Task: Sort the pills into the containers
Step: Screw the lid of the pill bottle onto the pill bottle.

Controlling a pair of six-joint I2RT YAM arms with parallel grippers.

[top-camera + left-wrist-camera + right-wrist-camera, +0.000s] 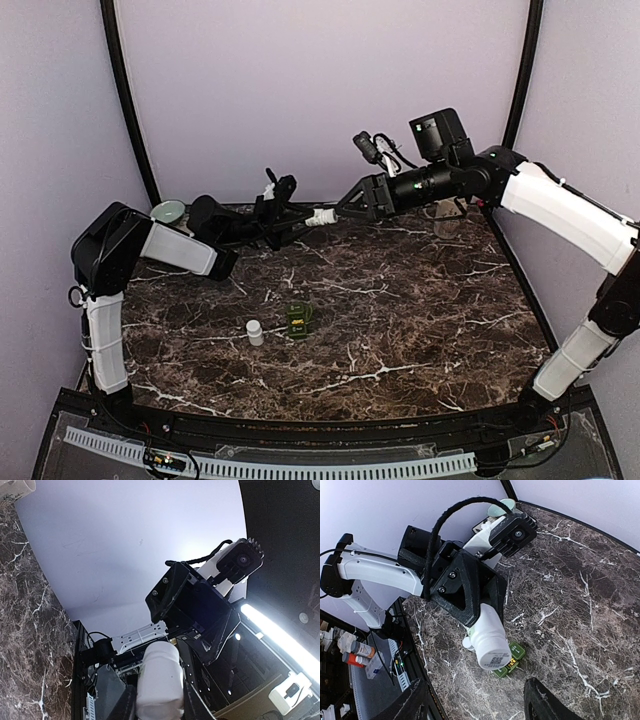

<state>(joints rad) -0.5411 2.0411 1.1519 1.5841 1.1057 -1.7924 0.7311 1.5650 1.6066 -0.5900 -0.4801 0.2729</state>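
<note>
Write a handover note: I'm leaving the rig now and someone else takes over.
Left gripper: shut on a white bottle, held in the air over the far side of the table.
Right gripper: fingers open, empty, facing that bottle.
Green container and a second white bottle stand mid-table.
Done: one bottle picked up. Left: pills into the container; its contents are too small to see.

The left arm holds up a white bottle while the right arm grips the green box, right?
No: the top view shows the green box on the table, the right gripper open and empty. The left gripper does hold the white bottle.
</note>
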